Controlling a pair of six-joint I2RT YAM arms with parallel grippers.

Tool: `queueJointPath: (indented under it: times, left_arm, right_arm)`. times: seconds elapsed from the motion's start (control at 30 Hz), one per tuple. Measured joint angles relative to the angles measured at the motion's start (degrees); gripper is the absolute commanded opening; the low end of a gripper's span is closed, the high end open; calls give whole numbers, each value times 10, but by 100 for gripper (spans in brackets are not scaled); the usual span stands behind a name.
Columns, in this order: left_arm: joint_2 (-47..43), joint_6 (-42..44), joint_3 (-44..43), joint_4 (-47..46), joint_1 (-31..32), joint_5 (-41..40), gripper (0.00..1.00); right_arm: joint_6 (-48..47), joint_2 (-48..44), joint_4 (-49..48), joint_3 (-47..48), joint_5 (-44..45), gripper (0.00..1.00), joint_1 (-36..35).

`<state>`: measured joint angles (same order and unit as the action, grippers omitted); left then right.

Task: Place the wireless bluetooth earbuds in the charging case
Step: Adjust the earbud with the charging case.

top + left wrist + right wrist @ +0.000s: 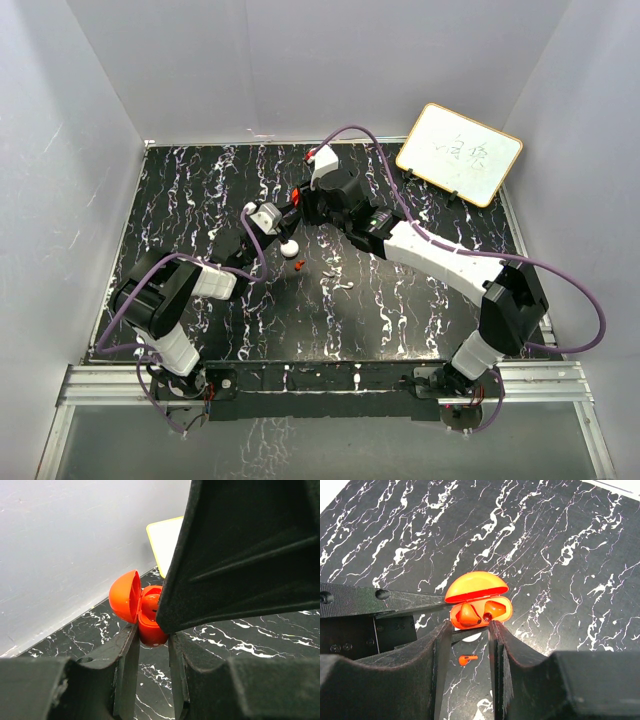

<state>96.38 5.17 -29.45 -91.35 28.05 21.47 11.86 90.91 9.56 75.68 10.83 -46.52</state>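
My left gripper (152,636) is clenched on the base of the charging case (502,611). The lid is hinged up and the case sits centre frame in the right wrist view, apparently lifted off the table (555,555).

My right gripper (469,630) has its jaws part way apart, tips just below the case, with nothing seen between them.

- In the case: one earbud (466,614) looks seated in the left well. I cannot tell about the right well.
- On the marble, below centre: the second earbud (467,658), near the white disc (288,247).

Judgement: fetch the loose bud, pinch its body, line it up over the free well and lower it straight. Let go only once it is home, with the case kept level.

Writing: the whiteboard (460,155), upper right in the top view, carries faint handwriting I cannot read. I see no brand on the case.
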Motion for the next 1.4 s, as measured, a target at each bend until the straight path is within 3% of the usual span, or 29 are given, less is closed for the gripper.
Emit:
queueJointPath:
  times: [0.77, 1.4]
  left_arm:
    - [-4, -1, 2, 0, 5, -2, 0]
    - [-6, -1, 2, 0, 6, -3, 0]
  right_arm:
    - [-3, 1, -10, 8, 13, 33, -7]
    - [-11, 3, -10, 12, 17, 14, -7]
